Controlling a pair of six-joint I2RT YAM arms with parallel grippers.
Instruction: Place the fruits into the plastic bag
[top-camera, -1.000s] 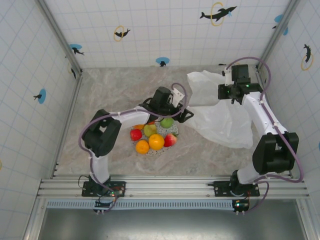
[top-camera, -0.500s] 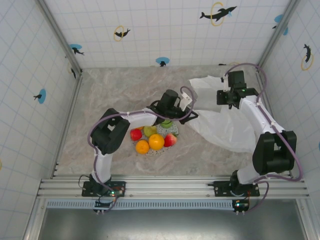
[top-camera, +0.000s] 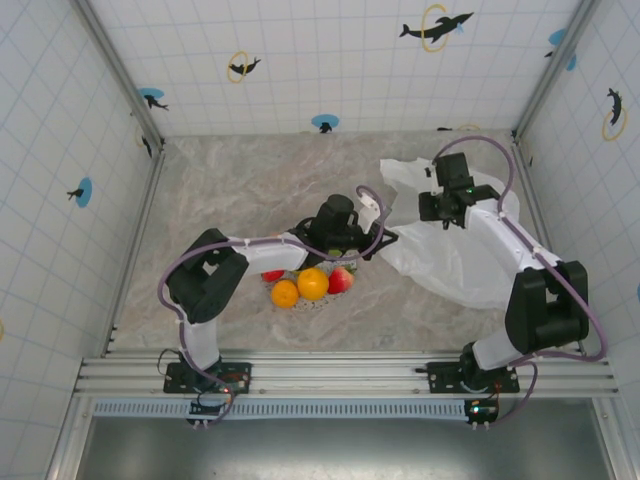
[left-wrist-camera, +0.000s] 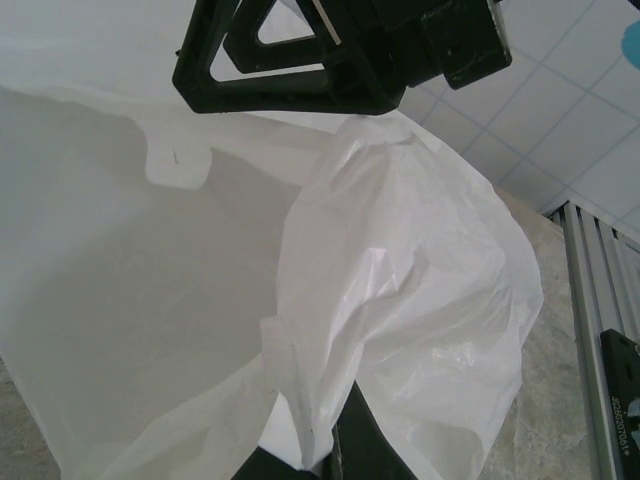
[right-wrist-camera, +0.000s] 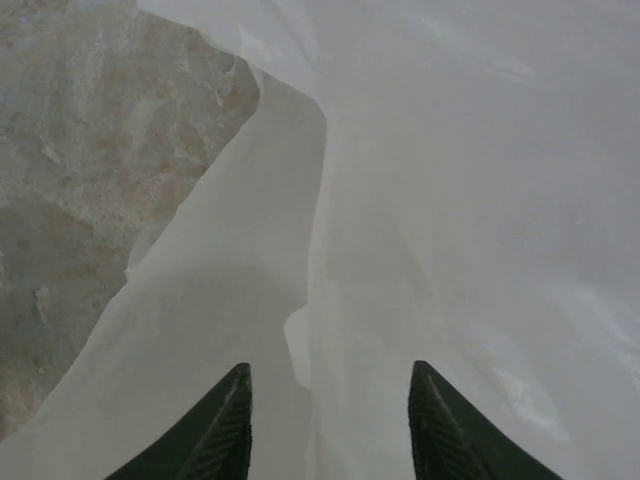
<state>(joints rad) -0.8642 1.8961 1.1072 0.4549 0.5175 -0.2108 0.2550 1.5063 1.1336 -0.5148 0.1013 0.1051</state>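
Since a second ago, my left gripper (top-camera: 376, 238) has swung off the fruits (top-camera: 313, 284) toward 3 o'clock and pinched shut on the edge of the plastic bag (top-camera: 455, 260). The right gripper (top-camera: 441, 207) has slid toward 7 o'clock and let its fingers part. Nearest me, the fruits sit clustered on the table (top-camera: 220, 190), at 8 o'clock from the left gripper. My left wrist view shows a fold of bag clamped between its fingers. Farther out, the bag lies crumpled at 2 o'clock from the fruits, with the right fingers apart over its film.
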